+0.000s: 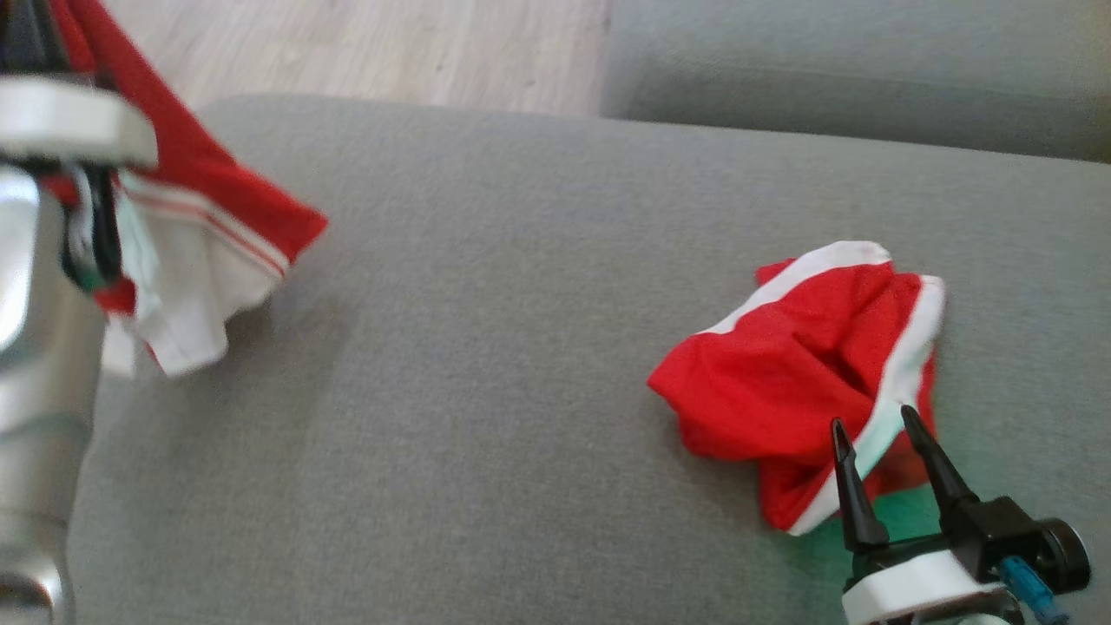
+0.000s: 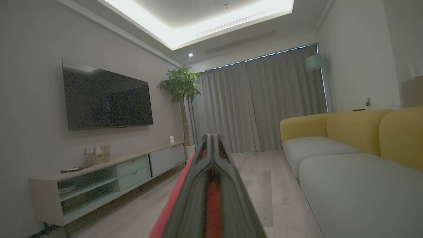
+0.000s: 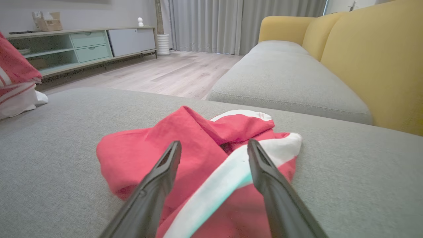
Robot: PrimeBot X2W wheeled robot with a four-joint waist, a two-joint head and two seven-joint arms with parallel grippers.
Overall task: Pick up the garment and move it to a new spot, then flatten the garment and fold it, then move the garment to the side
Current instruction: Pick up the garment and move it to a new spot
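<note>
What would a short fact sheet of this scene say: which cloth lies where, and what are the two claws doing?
Surface: grey cushion
Lifted cloth: hanging garment, red and white, at the robot's left
Lying cloth: crumpled garment, red with white trim, on the cushion at the right
Left claw: left gripper, shut on the hanging garment
Right claw: right gripper, open, fingers astride the crumpled garment's white trim

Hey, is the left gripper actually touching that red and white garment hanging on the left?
Touching. In the left wrist view the left gripper is shut, with a red strip of the garment pinched inside it.
</note>
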